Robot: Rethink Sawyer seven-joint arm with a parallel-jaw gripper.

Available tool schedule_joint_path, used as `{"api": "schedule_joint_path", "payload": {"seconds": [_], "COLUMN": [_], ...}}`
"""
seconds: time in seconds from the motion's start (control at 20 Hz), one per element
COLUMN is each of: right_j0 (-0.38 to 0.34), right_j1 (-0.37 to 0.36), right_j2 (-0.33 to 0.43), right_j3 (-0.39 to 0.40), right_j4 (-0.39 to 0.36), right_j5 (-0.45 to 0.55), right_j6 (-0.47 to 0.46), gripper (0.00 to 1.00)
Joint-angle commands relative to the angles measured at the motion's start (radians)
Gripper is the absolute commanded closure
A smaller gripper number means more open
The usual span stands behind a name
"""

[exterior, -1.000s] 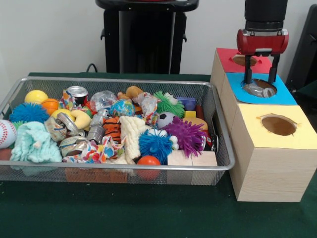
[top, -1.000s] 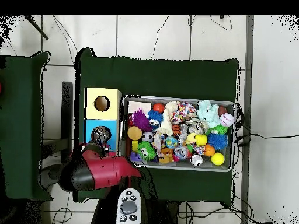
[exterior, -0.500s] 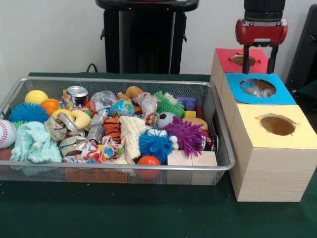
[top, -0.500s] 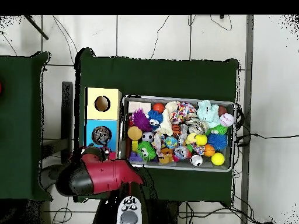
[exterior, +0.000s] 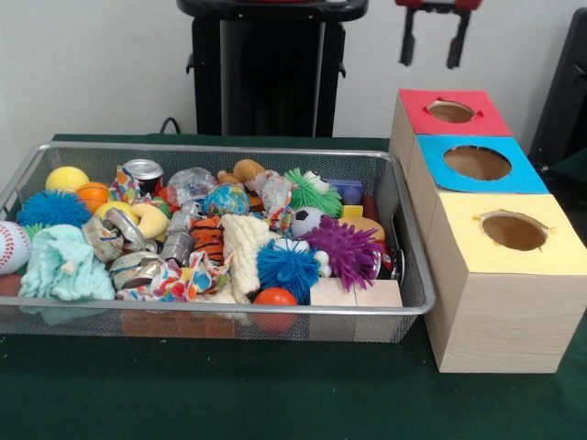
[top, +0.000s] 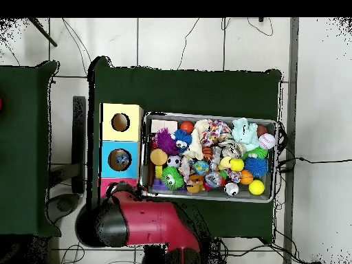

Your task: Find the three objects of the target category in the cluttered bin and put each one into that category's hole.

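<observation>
My gripper (exterior: 431, 46) hangs at the top edge of the front view, above and behind the red box (exterior: 417, 117). It is open and empty. The wire-mesh bin (exterior: 229, 310) is full of mixed toys. A clear crumpled plastic bottle (exterior: 190, 183) lies at the bin's far side beside a silver can (exterior: 143, 171). Another wrinkly bottle with a colourful label (exterior: 274, 192) lies near the green spiky ball. In the overhead view a pale wrinkly thing (top: 122, 160) shows inside the blue box's hole. The arm (top: 148, 223) hides the gripper there.
Three wooden boxes stand in a row right of the bin: red, blue (exterior: 527, 174) and yellow (exterior: 550, 252), each with a round hole on top. Spiky balls, a baseball (exterior: 11, 246), crushed cans and wooden blocks (exterior: 353, 293) fill the bin. The black pedestal (exterior: 271, 69) stands behind.
The gripper stood at the blue hole with a bottle between its fingers. It let the bottle drop in, rose straight up, and now sits at the top edge, shifted left.
</observation>
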Motion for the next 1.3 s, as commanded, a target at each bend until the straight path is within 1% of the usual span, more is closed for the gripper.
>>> {"api": "schedule_joint_path", "payload": {"seconds": [0.05,0.15,0.3,0.4,0.55,0.6,0.8,1.0,1.3], "right_j0": [-0.198,-0.26,-0.35,-0.383,-0.395,-0.405,-0.448,-0.519,-0.64], "right_j1": [-0.089,-0.068,-0.013,0.023,0.083,0.109,0.17,0.184,0.163], "right_j2": [0.098,0.143,0.213,0.23,0.215,0.221,0.262,0.321,0.419], "right_j3": [0.086,0.102,0.115,0.096,0.054,0.041,-0.013,-0.027,-0.039], "right_j4": [-0.078,-0.094,-0.13,-0.172,-0.264,-0.287,-0.354,-0.394,-0.444], "right_j5": [0.044,0.008,-0.043,-0.056,-0.1,-0.12,-0.117,-0.099,-0.026], "right_j6": [-0.205,-0.219,-0.232,-0.223,-0.175,-0.167,-0.171,-0.185,-0.244], "gripper": [0.0,0.0,0.0,0.0,0.0,0.0,0.0,0.0,0.0]}}
